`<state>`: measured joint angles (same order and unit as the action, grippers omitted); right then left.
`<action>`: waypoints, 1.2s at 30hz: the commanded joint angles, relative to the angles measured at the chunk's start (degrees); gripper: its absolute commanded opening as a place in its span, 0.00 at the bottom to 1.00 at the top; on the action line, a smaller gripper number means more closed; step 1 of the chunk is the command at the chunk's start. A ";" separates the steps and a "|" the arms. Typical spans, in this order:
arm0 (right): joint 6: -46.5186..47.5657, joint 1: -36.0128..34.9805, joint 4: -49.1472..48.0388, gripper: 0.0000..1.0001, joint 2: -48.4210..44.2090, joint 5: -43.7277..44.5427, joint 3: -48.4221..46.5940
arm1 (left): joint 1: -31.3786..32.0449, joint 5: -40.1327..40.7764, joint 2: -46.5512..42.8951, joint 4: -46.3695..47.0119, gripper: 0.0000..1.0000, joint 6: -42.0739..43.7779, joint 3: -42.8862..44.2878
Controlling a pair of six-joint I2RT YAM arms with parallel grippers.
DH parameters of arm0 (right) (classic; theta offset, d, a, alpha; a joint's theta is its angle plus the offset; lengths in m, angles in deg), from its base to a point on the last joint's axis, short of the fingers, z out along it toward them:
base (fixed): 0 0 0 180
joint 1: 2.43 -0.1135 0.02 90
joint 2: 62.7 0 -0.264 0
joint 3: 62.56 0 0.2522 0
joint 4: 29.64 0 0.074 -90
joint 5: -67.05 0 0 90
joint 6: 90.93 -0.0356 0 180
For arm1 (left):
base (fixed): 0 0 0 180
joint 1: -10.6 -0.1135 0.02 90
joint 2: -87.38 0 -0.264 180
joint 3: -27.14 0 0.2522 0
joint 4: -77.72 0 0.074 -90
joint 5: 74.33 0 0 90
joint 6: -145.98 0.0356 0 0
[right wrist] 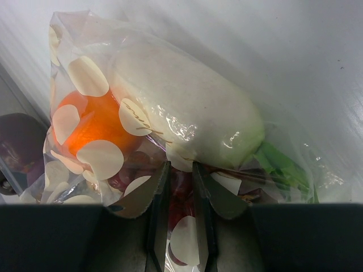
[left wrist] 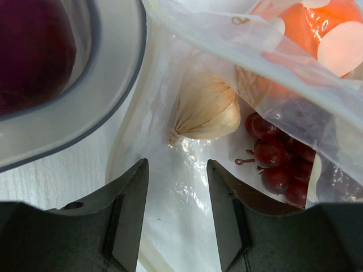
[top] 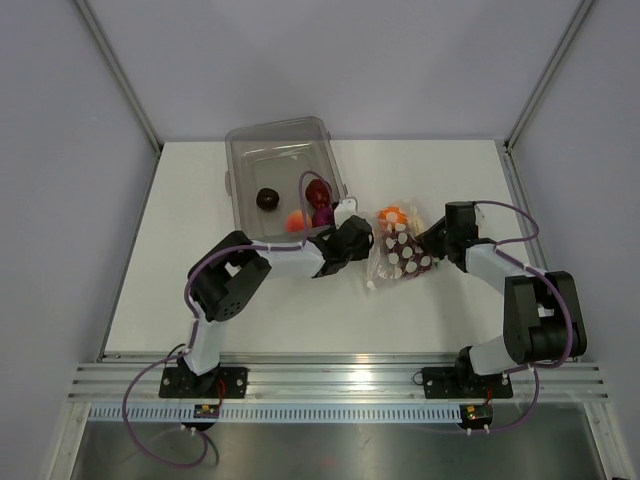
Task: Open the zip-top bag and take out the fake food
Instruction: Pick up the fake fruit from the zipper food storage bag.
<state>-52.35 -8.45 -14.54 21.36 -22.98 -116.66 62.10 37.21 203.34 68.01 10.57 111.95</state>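
Note:
The zip-top bag (top: 398,246), clear with white dots, lies on the table right of the bin, with fake food inside. In the left wrist view I see its film (left wrist: 187,187), a beige garlic piece (left wrist: 207,110), dark red grapes (left wrist: 278,161) and an orange piece (left wrist: 306,25). My left gripper (top: 360,240) (left wrist: 177,165) is open at the bag's left end, with film lying between its fingers. My right gripper (top: 430,245) (right wrist: 180,170) is shut on the bag's right side (right wrist: 187,243). There a white piece (right wrist: 187,107), an orange piece (right wrist: 96,122) and green leaves (right wrist: 283,167) show through.
A rigid clear bin (top: 250,140) stands at the back centre and holds a dark piece (top: 267,199), a dark red piece (top: 318,192), a purple piece (top: 323,215) and an orange piece (top: 296,222). Its rim (left wrist: 108,85) is close to my left fingers. Grey walls enclose the table.

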 commanded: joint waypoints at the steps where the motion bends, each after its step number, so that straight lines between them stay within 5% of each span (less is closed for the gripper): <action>1: 0.27 -0.57 1.64 0.29 -1.35 1.70 -0.44 | 0.35 1.93 -1.79 1.04 0.49 2.43 2.17; 6: 0.27 -0.57 1.64 0.29 -1.26 1.62 -0.53 | 0.53 2.72 -0.92 3.68 0.69 4.89 2.69; 36: 0.62 -0.57 1.82 0.29 -2.49 2.49 -0.09 | 0.79 9.75 7.61 0.69 0.80 -7.06 10.78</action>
<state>-52.30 -8.45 -13.42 20.66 -21.87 -116.66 63.22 42.61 209.88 67.86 5.28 120.38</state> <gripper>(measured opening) 0.293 0.790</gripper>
